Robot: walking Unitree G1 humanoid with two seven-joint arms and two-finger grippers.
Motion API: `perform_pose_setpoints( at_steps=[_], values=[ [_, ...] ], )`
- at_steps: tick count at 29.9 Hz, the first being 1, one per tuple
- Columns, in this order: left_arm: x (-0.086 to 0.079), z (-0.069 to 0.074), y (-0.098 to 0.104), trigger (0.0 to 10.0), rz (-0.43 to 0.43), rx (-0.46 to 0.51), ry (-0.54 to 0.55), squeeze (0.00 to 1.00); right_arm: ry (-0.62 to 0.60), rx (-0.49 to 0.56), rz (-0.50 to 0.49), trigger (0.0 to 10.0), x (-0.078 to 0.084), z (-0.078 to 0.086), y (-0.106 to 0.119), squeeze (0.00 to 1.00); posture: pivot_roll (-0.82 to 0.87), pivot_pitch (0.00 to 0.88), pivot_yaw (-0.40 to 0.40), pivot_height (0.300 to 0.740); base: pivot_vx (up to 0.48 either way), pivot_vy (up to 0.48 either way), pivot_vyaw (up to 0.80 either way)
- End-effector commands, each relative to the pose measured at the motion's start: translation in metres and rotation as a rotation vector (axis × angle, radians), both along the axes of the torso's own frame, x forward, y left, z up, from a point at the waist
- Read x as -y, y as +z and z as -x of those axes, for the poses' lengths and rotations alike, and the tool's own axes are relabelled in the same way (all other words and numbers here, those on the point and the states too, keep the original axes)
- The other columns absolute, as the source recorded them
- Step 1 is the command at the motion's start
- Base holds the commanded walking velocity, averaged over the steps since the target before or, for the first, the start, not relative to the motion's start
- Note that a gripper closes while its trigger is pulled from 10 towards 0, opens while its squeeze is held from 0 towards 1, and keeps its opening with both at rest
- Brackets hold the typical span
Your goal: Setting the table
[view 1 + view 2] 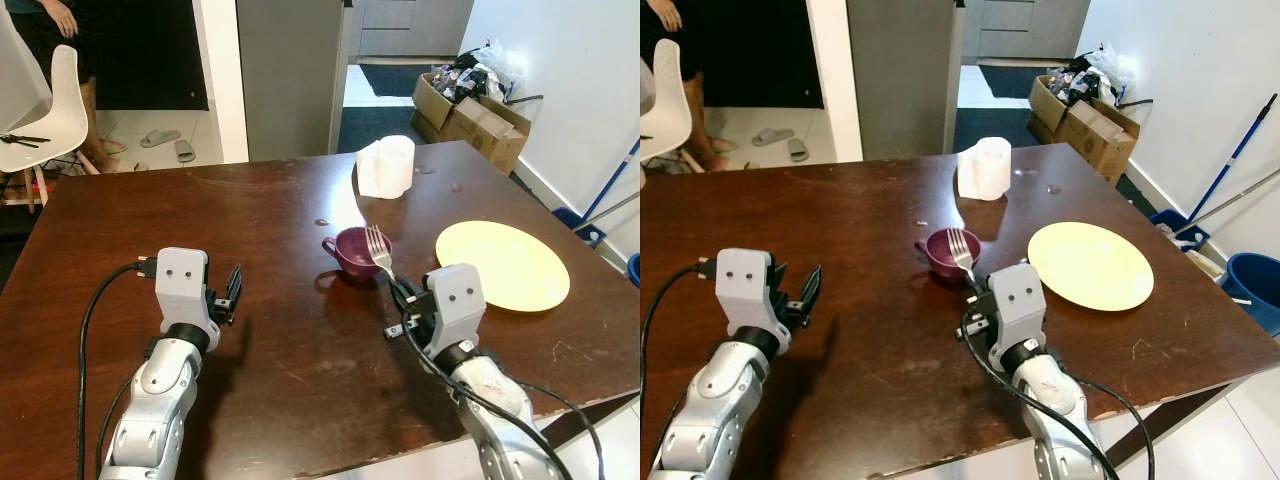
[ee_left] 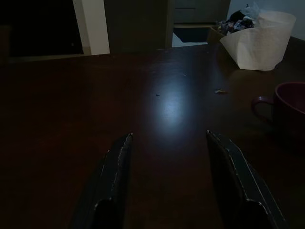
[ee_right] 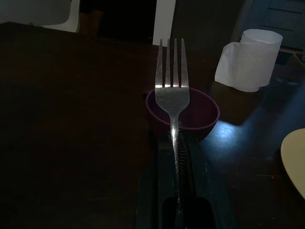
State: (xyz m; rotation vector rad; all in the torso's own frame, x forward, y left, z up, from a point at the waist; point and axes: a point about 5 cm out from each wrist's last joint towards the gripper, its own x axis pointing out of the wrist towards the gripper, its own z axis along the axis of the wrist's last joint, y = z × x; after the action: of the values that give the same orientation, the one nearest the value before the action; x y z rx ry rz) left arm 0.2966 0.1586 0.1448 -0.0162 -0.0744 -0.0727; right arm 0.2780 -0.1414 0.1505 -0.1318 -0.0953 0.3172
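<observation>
My right gripper (image 1: pixel 403 292) is shut on a silver fork (image 1: pixel 378 250), whose tines point up and forward over the table. Just beyond the tines stands a purple cup (image 1: pixel 352 251) with its handle toward my left; the fork (image 3: pixel 172 90) and the cup (image 3: pixel 200 114) line up in the right wrist view. A yellow plate (image 1: pixel 502 265) lies flat to the right of the gripper. My left gripper (image 1: pixel 232 291) hovers low over bare wood at the left, fingers (image 2: pixel 116 162) open, nothing between them.
A white paper roll (image 1: pixel 386 166) stands at the far side of the brown table (image 1: pixel 200 230). A white chair (image 1: pixel 45 120) and a person's legs are at the far left. Cardboard boxes (image 1: pixel 470 110), a mop handle (image 1: pixel 1230 165) and a blue bucket (image 1: pixel 1252 290) are right.
</observation>
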Motion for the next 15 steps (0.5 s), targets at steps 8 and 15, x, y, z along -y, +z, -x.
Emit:
perform_pose_setpoints(
  at_steps=[8,15],
  values=[
    [-0.0004,0.0007,-0.0021,10.0,-0.010,-0.011,0.001,0.00,-0.007,-0.007,-0.016,10.0,0.0007,-0.0017,-0.0033,0.00,-0.13,0.000,0.076,0.740,-0.032,0.000,0.00],
    [-0.0011,0.0012,-0.0024,10.0,-0.011,-0.013,0.004,0.00,-0.027,-0.032,-0.138,10.0,0.0031,-0.0039,-0.0020,0.00,-0.13,0.000,0.075,0.740,-0.339,0.000,0.00]
  ],
)
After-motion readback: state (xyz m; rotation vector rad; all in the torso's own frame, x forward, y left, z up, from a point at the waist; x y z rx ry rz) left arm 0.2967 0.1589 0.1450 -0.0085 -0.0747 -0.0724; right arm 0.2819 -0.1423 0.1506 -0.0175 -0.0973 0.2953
